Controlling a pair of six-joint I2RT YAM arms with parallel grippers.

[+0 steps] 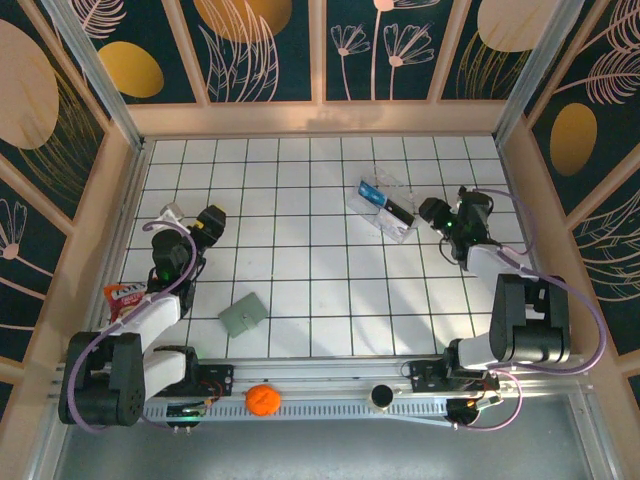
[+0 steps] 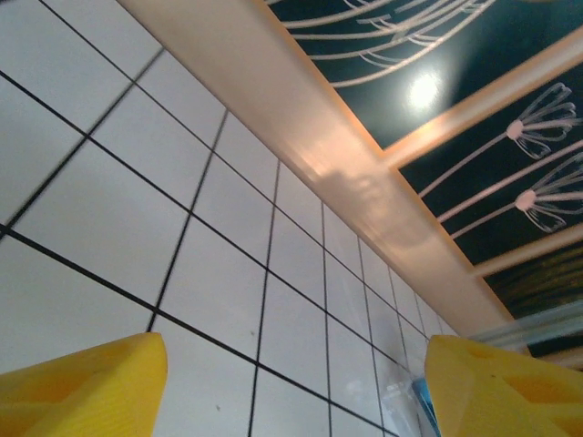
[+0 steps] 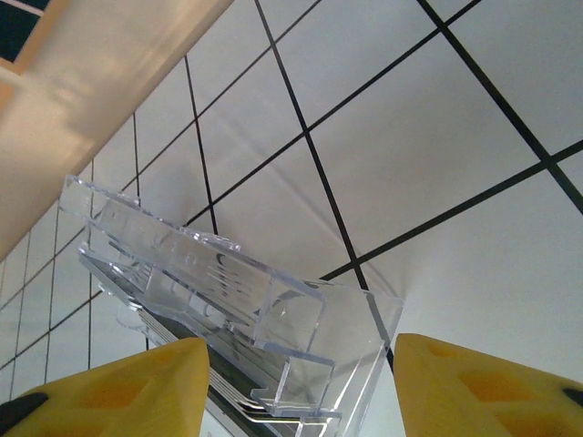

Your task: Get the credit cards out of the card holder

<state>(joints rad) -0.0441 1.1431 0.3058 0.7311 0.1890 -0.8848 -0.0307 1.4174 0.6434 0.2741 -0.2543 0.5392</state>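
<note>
Both arms are extended up-frame; the left gripper [image 1: 211, 222] is held parted and empty; the right gripper [image 1: 434, 211] is parted just short of the clear box [image 1: 384, 207] end.

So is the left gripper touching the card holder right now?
Apart. The top view shows the left gripper far to the left of the card holder, with bare tiles plainly between them.

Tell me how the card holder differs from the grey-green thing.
The grey-green thing is opaque; the card holder is see-through, blue and black items inside. The grey-green thing lies near the front; the card holder farther back, by the right gripper. Both rest on the table.
</note>
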